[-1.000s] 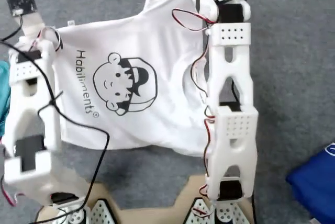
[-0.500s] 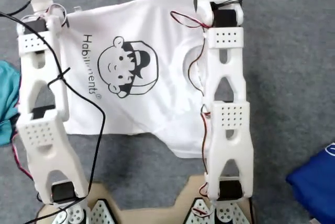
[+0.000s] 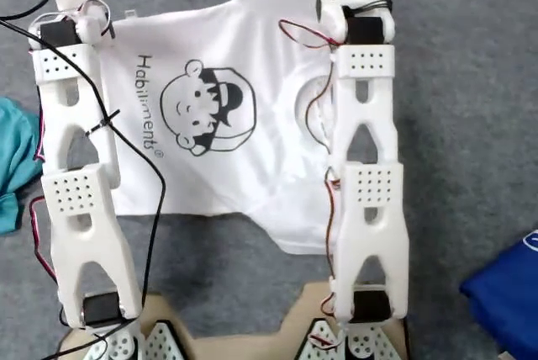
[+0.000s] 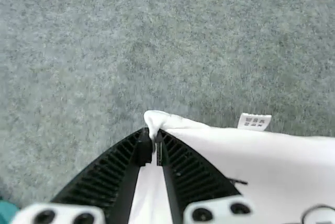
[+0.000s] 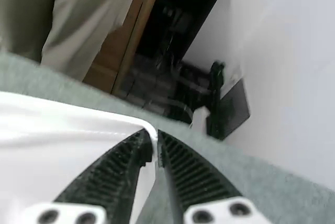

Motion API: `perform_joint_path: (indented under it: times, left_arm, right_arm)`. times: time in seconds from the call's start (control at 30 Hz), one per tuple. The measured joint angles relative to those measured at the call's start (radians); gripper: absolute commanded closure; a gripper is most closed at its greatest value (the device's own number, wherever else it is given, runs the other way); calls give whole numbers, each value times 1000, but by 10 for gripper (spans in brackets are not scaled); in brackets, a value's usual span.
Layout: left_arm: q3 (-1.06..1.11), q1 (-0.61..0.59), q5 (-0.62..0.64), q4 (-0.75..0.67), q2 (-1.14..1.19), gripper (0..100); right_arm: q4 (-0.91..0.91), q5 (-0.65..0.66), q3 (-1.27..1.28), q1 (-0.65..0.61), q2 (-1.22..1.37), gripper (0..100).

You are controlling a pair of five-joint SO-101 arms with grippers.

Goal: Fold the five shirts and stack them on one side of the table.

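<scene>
nearest the robot's bases, the near edge of the white shirt [image 3: 235,124] lies flat on the grey mat [image 3: 471,82], with one corner sagging toward the bases between the two arms. the blue shirt [image 3: 504,293] sits well apart from the white shirt on the right arm's side. the teal shirt [image 3: 13,158] lies bunched just beside the white shirt on the left arm's side. both seem to be waiting their turn.

farther out, the white shirt is spread with its printed face [image 3: 206,112] upward. the left arm stretches along one side edge and the right arm lies over the other side. that looks deliberate: each arm reaches the shirt's far edge without dragging across the middle.

at the far edge, the left gripper [image 4: 153,140] is closed down narrow, pinching a corner of the white cloth. a sewn label [image 4: 254,122] sits just beside it. the right gripper [image 5: 155,140] is likewise nipped narrow on the cloth's far edge at the other corner.

holding both far corners at once probably serves to keep the cloth taut and square. the step in hand looks like straightening it or starting the first fold back toward the bases. no stack shows beside it yet.
</scene>
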Motion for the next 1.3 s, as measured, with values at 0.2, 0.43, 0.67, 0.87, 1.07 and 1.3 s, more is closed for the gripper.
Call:
perform_joint_path:
  times: [0.2,0.43,0.67,0.87,1.07,1.3]
  left_arm:
    - [-20,0,0,124,0,981]
    - [-26,0,0,327,0,981]
    - [-26,0,0,450,0,981]
    - [-26,0,3,502,0,981]
    - [-26,0,40,508,0,981]
    - [-11,0,40,508,-3,981]
  right_arm:
    - [160,0,0,0,-2,993]
    - [459,14,-9,0,-46,993]
    - [760,63,-9,-49,-127,993]
    - [879,37,-11,-49,-137,993]
    - [939,20,-11,-49,-137,994]
    - [941,18,-11,-49,-137,994]
